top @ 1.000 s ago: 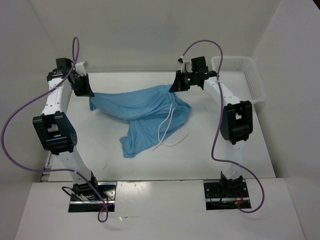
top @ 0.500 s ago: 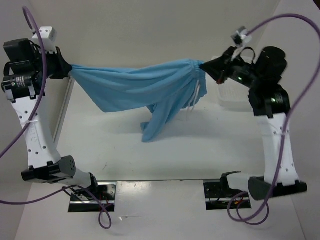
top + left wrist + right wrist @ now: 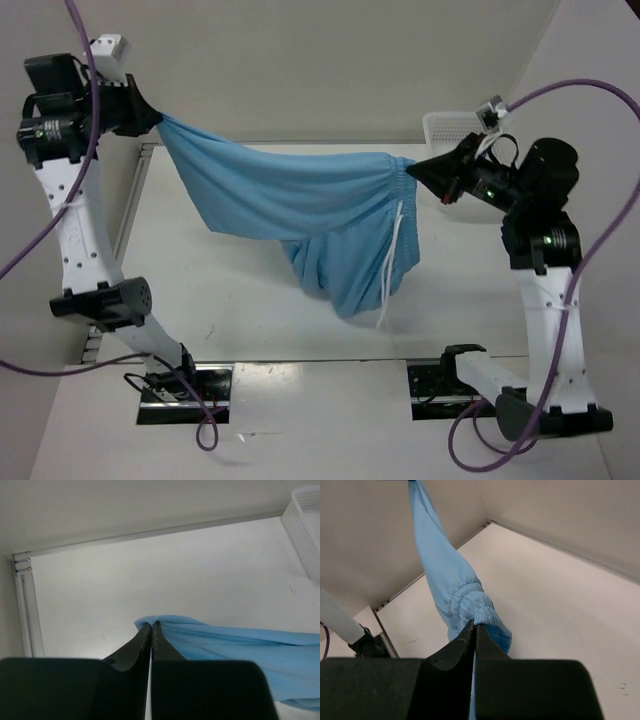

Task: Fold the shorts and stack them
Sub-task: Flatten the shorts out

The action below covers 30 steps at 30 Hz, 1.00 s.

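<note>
Hanging shorts (image 3: 300,195) stretched midair, basket (image 3: 445,125) behind

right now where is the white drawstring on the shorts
In the top view the drawstring hangs loose down the right-hand end of the held-up shorts, just beside the right gripper that pinches them.

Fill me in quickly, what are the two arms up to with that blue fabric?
Both arms hold the shorts stretched in the air between them, above the table. The left gripper is pinched shut on one edge at the far left. The right gripper is clamped on the gathered waistband. The middle sags and the white drawstring dangles below it. No fold has been made yet. The basket sits behind the right arm.
</note>
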### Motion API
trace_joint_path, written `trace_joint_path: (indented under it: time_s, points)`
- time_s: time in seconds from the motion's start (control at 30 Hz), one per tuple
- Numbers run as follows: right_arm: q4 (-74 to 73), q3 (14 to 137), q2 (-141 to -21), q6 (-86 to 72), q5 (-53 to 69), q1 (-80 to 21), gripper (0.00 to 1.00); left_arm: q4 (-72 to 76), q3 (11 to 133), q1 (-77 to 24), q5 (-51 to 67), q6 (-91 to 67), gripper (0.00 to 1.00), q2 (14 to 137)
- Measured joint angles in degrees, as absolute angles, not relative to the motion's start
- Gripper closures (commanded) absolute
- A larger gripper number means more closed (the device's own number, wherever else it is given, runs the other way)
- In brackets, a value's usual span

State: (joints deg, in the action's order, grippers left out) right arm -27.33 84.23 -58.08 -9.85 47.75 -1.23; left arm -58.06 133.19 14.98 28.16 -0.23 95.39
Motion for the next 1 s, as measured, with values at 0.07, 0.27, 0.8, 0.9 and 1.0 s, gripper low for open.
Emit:
trace_joint_path:
  time_s: [0.07, 0.27, 0.8, 0.9, 1.0]
  points:
    - [-25.2, 83.4, -62.8, -11.7, 47.2, -1.2, 1.0, -58.1, 135.0, 13.4, 27.6, -0.3, 1.0, 100.9]
    - [-21.2, 84.0, -80.3, -13.3, 42.5, -1.1, 1.0, -58.2, 142.3, 8.1, 24.0, -0.2, 0.99, 116.8]
    - [-21.6, 83.8, -94.3, -6.9, 23.5, -0.8, 0.03, -55.0, 145.1, 1.3, 13.3, -0.2, 0.2, 134.9]
    - [-21.3, 75.2, -87.1, -5.6, 22.1, -0.8, 0.17, -53.3, 128.2, 0.4, 15.9, -0.4, 0.23, 124.2]
    - [-22.5, 65.5, -81.4, -4.8, 19.5, -0.8, 0.32, -52.3, 107.8, -5.6, 16.5, -0.4, 0.25, 111.6]
